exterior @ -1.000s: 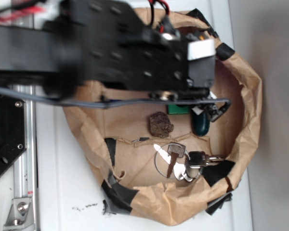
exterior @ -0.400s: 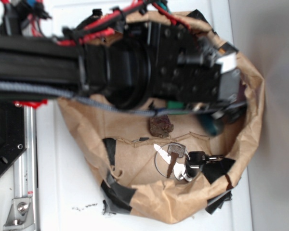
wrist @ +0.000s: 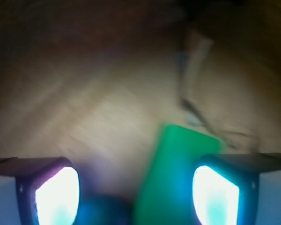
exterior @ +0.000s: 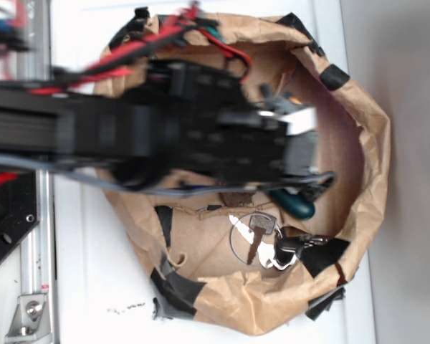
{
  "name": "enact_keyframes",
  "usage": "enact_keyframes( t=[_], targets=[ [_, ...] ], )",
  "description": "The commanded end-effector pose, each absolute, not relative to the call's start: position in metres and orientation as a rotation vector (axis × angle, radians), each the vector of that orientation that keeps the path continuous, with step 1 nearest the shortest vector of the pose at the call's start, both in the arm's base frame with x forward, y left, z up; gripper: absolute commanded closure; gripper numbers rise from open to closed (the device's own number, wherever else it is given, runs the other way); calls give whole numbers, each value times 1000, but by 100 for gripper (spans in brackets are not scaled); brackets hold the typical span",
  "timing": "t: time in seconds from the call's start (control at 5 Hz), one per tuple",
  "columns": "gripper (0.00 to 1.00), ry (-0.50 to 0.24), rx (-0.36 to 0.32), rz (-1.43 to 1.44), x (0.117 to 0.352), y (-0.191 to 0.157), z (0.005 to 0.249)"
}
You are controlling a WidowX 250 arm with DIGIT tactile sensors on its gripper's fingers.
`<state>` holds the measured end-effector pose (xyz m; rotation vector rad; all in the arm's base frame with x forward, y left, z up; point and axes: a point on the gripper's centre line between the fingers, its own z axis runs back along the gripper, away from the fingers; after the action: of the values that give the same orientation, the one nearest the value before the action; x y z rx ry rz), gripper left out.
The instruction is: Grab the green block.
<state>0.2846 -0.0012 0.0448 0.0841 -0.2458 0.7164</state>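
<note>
Since the earlier pictures, the black arm [exterior: 165,136] has swung back toward the left and now covers the middle of the brown paper bowl [exterior: 369,165], and the dark teal capsule [exterior: 295,204] sits a bit lower and more to the left than it did a moment ago. From the outside view, the arm is blurry, so it looks like it is moving fast. It hides the green block fully, and only a bit of the brown rock [exterior: 235,198] peeks out under it. The keys [exterior: 269,240] lie lower in the bowl, close to the capsule. The gripper's end can be made out in this view, though blurred. From the wrist view, the gripper [wrist: 136,190] has its two fingers spread wide, one finger [wrist: 56,192] at the left and the other at the right. The green block [wrist: 171,173] lies flat on the brown paper between them, but it is close to the right finger, not in the middle. A dark blue-green shape, likely the capsule, shows at the bottom just left of the block. To do this well, I think the arm should slow down, slide a little toward the block so it sits in the middle, go down, and squeeze only the block, not the capsule beside it.
</note>
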Motion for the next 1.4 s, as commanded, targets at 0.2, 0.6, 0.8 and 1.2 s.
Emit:
enact_keyframes(
  t=[0.2, 0.6, 0.8, 1.2],
  targets=[
    [0, -270, 59, 733, 289, 2, 37],
    [0, -432, -61, 782, 271, 27, 77],
    [0, -468, -35, 836, 259, 37, 101],
    [0, -429, 84, 938, 244, 51, 98]
  ],
)
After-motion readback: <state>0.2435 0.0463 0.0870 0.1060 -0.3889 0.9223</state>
